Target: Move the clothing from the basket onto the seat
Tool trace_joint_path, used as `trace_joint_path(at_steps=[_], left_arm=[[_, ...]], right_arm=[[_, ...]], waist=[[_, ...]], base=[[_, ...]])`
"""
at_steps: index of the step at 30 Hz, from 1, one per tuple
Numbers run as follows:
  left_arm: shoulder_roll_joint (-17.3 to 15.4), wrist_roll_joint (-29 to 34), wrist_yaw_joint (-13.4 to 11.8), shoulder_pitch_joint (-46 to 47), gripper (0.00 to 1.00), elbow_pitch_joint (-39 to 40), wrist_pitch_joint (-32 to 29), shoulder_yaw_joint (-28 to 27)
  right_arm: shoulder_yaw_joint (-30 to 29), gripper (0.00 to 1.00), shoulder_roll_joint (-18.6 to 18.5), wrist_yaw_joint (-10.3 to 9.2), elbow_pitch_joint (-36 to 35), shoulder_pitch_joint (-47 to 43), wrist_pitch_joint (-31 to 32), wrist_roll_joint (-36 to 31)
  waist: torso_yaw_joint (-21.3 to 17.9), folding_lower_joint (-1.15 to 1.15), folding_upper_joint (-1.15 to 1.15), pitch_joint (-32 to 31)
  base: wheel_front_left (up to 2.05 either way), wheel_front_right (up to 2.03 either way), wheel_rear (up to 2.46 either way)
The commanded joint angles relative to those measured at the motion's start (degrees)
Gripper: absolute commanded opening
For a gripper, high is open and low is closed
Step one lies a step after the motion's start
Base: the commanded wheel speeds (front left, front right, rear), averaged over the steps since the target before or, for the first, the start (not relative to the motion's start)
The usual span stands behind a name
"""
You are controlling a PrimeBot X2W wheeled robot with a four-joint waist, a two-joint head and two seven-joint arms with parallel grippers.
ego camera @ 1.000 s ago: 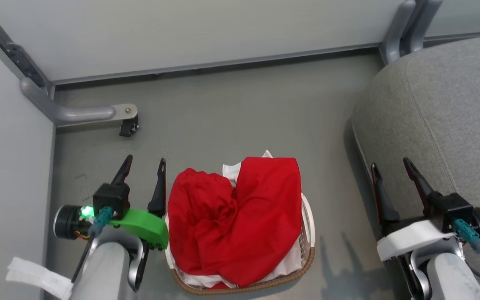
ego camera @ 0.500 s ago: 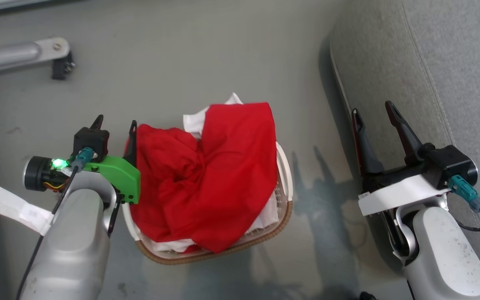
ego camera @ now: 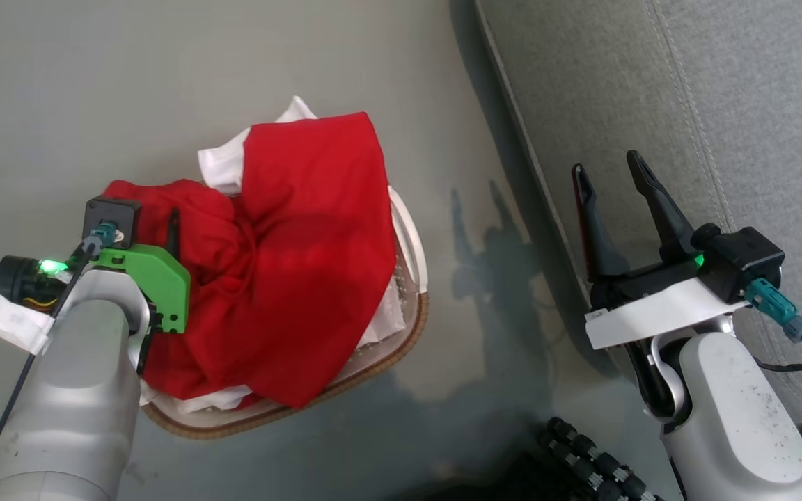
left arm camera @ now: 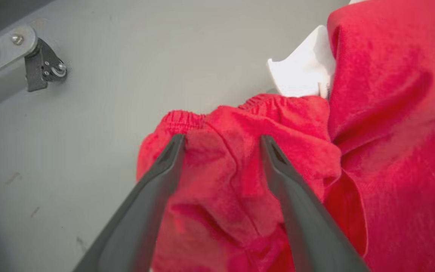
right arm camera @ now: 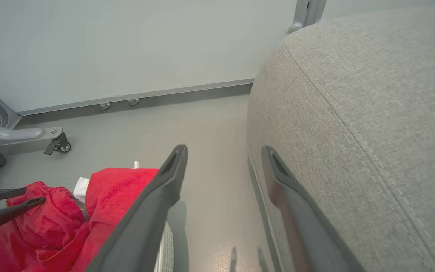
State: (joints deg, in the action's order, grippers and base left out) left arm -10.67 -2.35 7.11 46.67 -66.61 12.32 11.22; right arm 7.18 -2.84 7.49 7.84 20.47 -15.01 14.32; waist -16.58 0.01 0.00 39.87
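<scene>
Left gripper (left arm camera: 223,141) standing spread and empty over the elastic edge of bright red soft clothing (ego camera: 289,264), clothing lying heaped in small white perforated basket (ego camera: 394,309), strip of bare grey floor (ego camera: 474,299) lying open, right gripper (ego camera: 604,161) gaping empty beside rounded edge of large grey woven seat (ego camera: 721,104).

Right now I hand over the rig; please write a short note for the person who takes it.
Left gripper: open, fingers on either side of a fold of the red clothing, not closed on it.
Right gripper: open, empty, at the edge of the grey sofa.
All red clothing is piled in the laundry basket on the floor.
Done: no garment moved yet. Left: grasp, lift, lay on the sofa.
</scene>
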Motion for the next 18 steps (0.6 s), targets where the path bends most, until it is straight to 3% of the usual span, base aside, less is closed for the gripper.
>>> trace_joint_path(at_steps=[1, 8, 10, 12, 18], left_arm=[[-1.1, -0.3, -0.7, 1.4, 1.0, -1.2, -0.2, -0.2], [-1.4, -2.0, -1.2, 1.6, 0.98, -4.3, -1.3, -0.7], [-1.2, -2.4, -1.1, 1.5, 0.4, -4.6, -1.2, -0.8], [-0.6, -2.8, -0.9, 1.2, 0.0, -4.9, -0.8, -0.6], [0.1, -3.3, -0.6, 0.5, 0.0, -5.2, 0.4, 0.0]], right_arm=[[0.4, 1.0, -0.1, 0.0, -0.2, 0.4, -0.3, 0.5], [0.9, 1.0, -0.1, 0.0, 0.0, 0.1, -0.3, 1.3], [0.9, 1.0, -0.1, 0.0, 0.1, 0.1, -0.3, 1.2], [0.8, 1.0, -0.1, 0.0, 0.3, -0.1, -0.3, 1.0], [0.5, 1.0, -0.1, 0.0, 0.7, -0.5, -0.3, 0.4]], waist=[[-2.8, -0.01, 0.0, 2.6], [-3.1, -0.01, 0.0, 2.2], [-3.0, -0.01, 0.0, 1.9], [-2.7, -0.01, 0.0, 1.5], [-2.0, -0.01, 0.0, 0.0]], base=[[0.0, 0.0, 0.0], [0.0, 0.0, 0.0], [0.0, 0.0, 0.0], [0.0, 0.0, 0.0], [0.0, 0.0, 0.0]])
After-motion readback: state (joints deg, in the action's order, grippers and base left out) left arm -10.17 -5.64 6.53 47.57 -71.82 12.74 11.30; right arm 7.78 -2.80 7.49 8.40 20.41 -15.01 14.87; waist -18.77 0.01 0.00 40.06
